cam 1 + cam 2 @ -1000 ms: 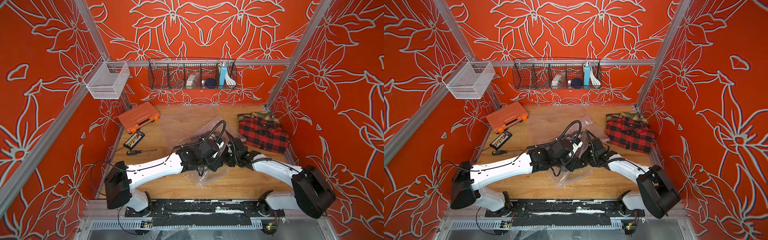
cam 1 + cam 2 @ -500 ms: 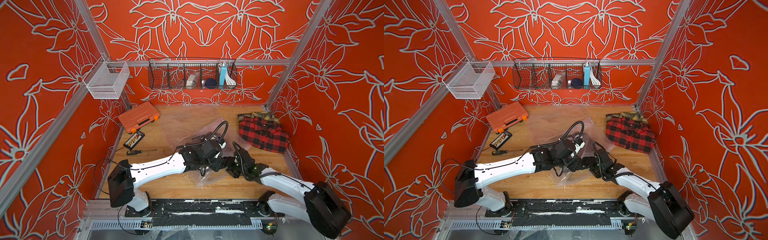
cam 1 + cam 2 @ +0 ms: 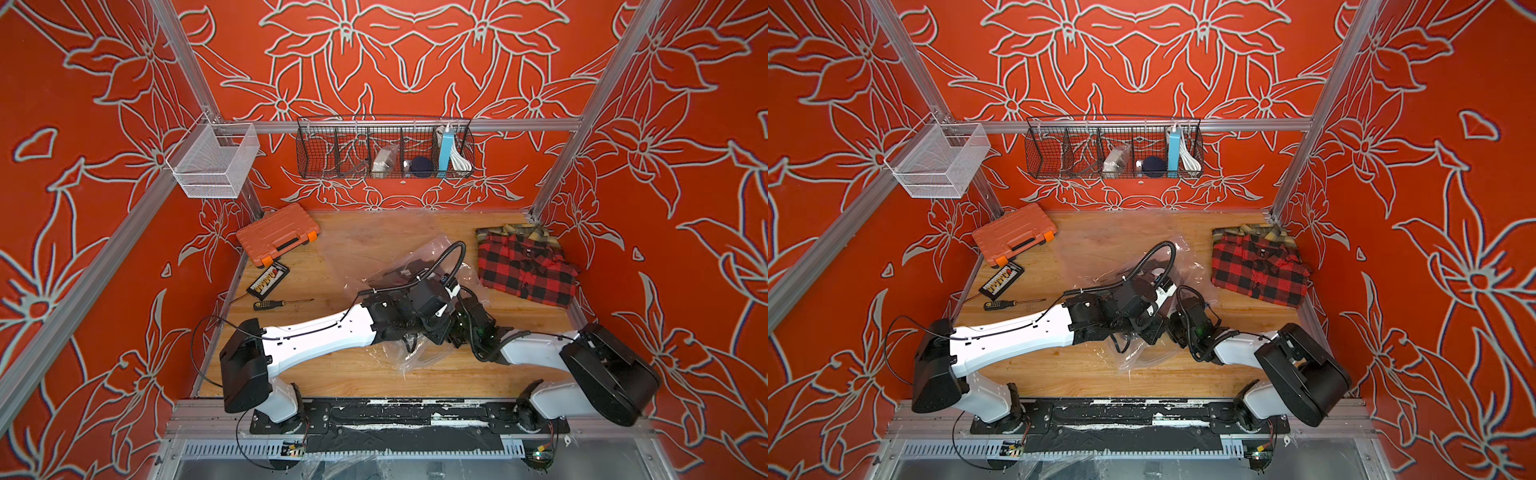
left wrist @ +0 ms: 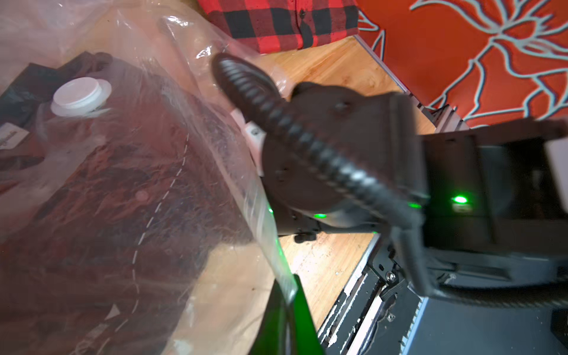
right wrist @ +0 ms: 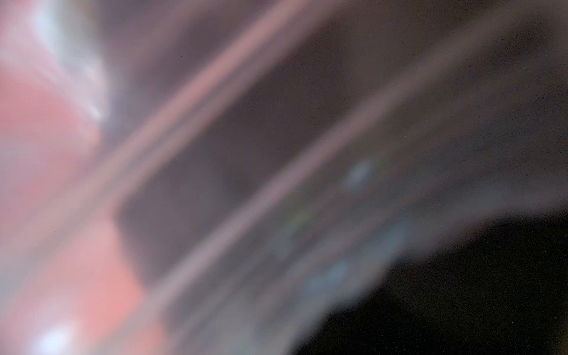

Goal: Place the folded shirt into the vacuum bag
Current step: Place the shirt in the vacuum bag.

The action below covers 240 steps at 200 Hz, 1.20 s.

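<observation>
No legible text, brand or number anywhere. Dark print on white tag [image 4: 9, 139] near valve cap [image 4: 80, 96] of vacuum bag [image 4: 215, 159], seen in left wrist view, too blurred to read. Pale marks in a row on black bit set [image 3: 269, 281] in both top views, too small to read. Right wrist view fully blurred, nothing readable.
</observation>
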### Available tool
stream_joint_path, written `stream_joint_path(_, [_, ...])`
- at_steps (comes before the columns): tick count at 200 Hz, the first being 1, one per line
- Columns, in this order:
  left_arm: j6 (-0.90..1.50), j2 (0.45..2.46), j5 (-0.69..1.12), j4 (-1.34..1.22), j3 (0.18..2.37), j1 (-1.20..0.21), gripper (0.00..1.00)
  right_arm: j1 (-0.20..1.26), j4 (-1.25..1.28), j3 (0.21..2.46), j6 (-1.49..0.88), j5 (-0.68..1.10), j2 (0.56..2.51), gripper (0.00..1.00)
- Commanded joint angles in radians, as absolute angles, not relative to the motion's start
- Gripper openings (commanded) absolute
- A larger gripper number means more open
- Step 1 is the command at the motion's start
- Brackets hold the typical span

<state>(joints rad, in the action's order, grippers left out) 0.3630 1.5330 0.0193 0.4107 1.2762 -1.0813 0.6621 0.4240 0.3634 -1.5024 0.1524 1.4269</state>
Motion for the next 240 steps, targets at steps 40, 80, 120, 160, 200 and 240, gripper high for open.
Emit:
stream_joint_path(40, [0.382,1.511,0.098,0.403,1.277,-1.106,0.00,0.624,0.691,0.465,-1.394,0.178,1.615,0.09])
stream_joint_path(80, [0.382,1.496,0.098,0.396,1.269,-1.106,0.00,0.618,0.556,0.573,-1.214,0.164,1.556,0.06])
stream_joint_path(120, [0.367,1.520,0.085,0.420,1.309,-1.106,0.00,0.632,0.588,0.601,-1.272,0.263,1.715,0.02])
stream_joint_path(160, [0.378,1.523,0.117,0.400,1.329,-1.109,0.00,0.640,0.545,0.546,-1.282,0.196,1.699,0.00])
stream_joint_path(200, [0.378,1.526,0.132,0.410,1.351,-1.113,0.00,0.629,0.643,0.565,-1.361,0.203,1.782,0.00])
stream_joint_path(240, [0.380,1.500,0.093,0.419,1.310,-1.126,0.00,0.563,0.687,0.647,-1.355,0.230,1.781,0.00])
